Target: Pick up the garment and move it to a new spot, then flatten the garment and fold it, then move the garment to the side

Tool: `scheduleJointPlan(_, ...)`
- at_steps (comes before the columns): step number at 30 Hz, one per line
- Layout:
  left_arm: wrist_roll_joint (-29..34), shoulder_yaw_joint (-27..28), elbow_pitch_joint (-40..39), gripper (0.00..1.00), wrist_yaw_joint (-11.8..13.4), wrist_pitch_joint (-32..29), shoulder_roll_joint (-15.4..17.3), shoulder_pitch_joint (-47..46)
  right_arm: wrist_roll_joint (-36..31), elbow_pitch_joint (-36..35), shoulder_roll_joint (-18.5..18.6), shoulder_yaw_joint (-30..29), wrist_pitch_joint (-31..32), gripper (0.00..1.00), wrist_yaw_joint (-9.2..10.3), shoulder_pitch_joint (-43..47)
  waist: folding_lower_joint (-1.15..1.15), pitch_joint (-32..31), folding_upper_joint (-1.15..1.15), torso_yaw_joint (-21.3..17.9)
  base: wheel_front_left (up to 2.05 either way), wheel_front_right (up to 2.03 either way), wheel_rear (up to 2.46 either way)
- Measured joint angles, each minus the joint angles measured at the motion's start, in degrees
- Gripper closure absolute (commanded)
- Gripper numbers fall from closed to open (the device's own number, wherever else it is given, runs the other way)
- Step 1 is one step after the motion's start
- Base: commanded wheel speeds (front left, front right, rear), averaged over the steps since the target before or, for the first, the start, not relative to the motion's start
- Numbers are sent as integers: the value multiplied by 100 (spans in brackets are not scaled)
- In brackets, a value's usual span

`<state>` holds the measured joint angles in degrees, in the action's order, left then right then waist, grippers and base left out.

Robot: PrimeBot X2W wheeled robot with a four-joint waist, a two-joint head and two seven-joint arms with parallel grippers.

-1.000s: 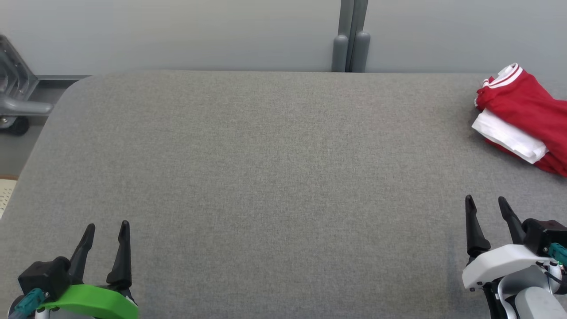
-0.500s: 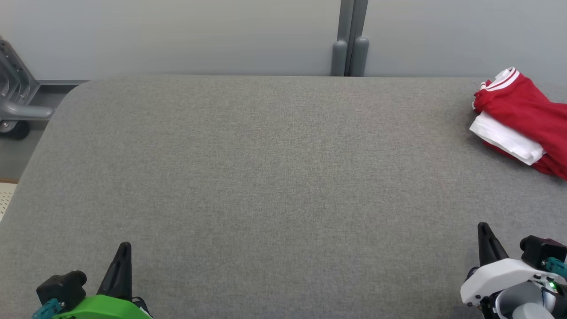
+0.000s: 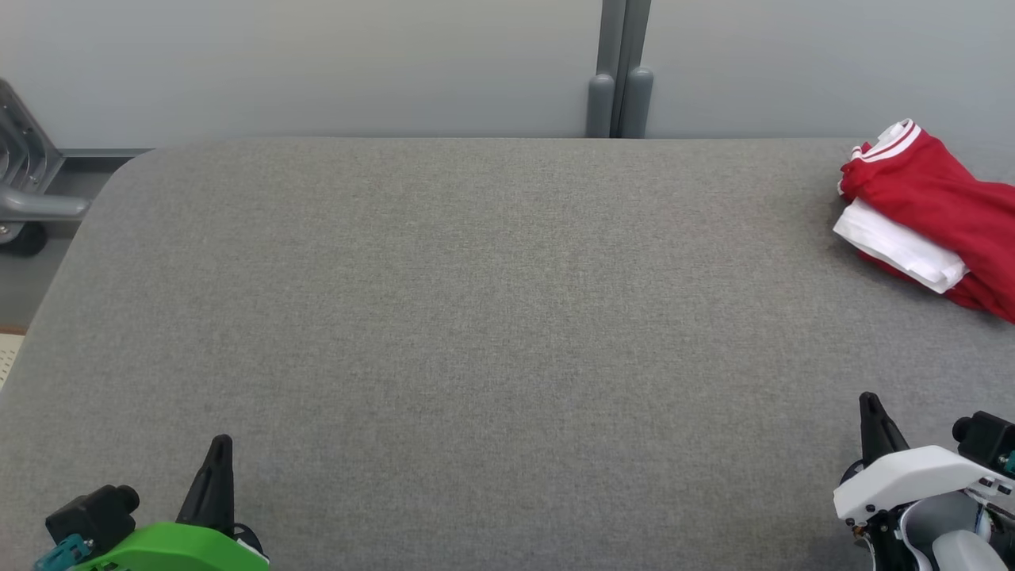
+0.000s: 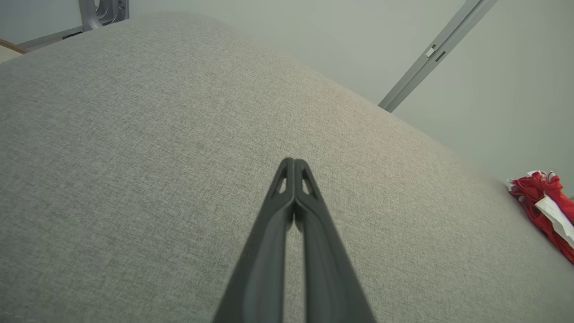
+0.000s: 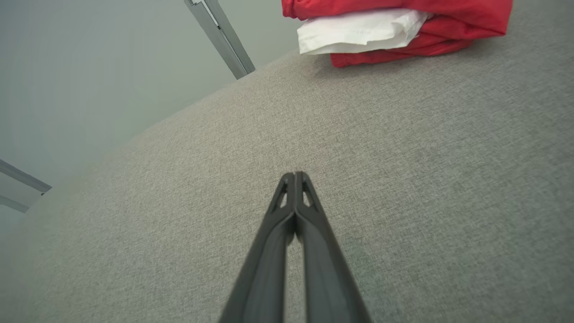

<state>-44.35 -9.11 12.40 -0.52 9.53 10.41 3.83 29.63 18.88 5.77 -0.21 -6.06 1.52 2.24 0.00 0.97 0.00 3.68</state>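
Observation:
The garment [image 3: 932, 210] is a folded red shirt with a white sleeve and striped trim, lying at the far right of the grey table [image 3: 476, 317]. In the left wrist view the garment [image 4: 545, 208] sits at the right edge; in the right wrist view the garment [image 5: 394, 27] lies at the top. My left gripper [image 3: 217, 448] rests at the lower left, shut and empty, its tips pressed together [image 4: 293, 162]. My right gripper [image 3: 870, 404] sits at the lower right, also shut on nothing [image 5: 295, 176], well short of the garment.
A grey wall with a vertical metal post [image 3: 618, 71] stands behind the table. A grey metal frame with a wheel [image 3: 24, 198] stands off the table's far left corner.
Both grippers have gone from open to shut and pulled back toward the bottom edge. The camera has shifted slightly; the garment itself has not moved.

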Motion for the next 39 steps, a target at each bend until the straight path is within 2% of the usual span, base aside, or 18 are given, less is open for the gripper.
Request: scheduleJointPlan(39, -2270, 634, 64, 100, -245, -755, -393, -280, 2917, 3, -176, -468, 712, 100, -389, -326, 0, -49, 0, -180, 0, 0, 0)
